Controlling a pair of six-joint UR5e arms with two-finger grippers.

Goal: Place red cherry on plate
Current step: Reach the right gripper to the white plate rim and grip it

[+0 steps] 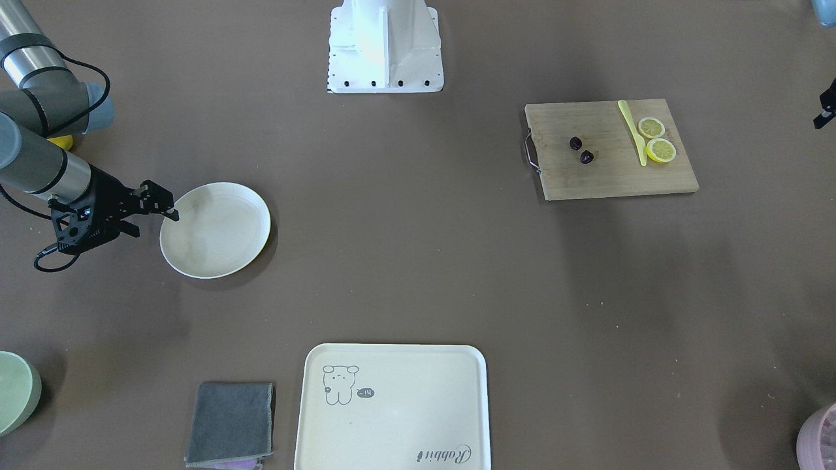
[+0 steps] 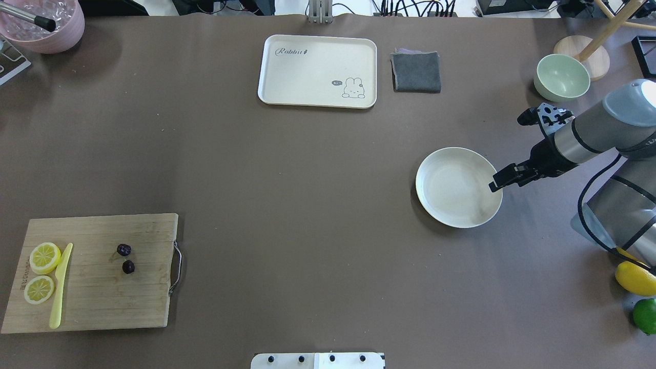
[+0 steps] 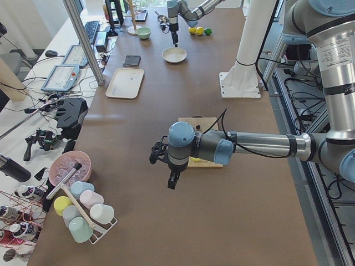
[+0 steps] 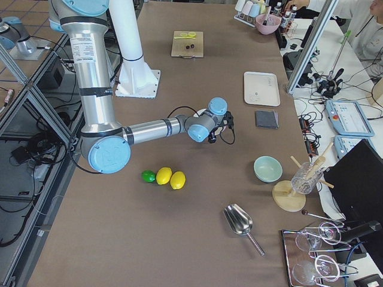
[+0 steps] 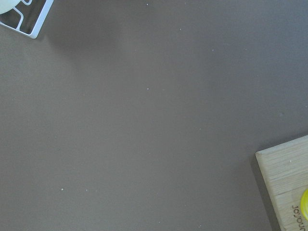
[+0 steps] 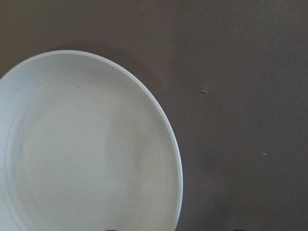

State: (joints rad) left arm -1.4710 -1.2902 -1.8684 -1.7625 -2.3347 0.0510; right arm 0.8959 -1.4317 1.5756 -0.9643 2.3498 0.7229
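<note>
Overhead exterior, red cherry (image 2: 128, 266) far from right gripper (image 2: 496, 184)

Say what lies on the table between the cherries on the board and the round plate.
Beyond the metal handle of the cutting board, only bare table separates the red cherry from the plate; the overhead view shows it.

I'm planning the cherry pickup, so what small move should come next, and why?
Probably swing the left gripper over the cutting board until it hangs above the cherries. They lie on that board, the plate is bare, and the left wrist view catches only the board's corner, so that gripper is off to its side.
</note>
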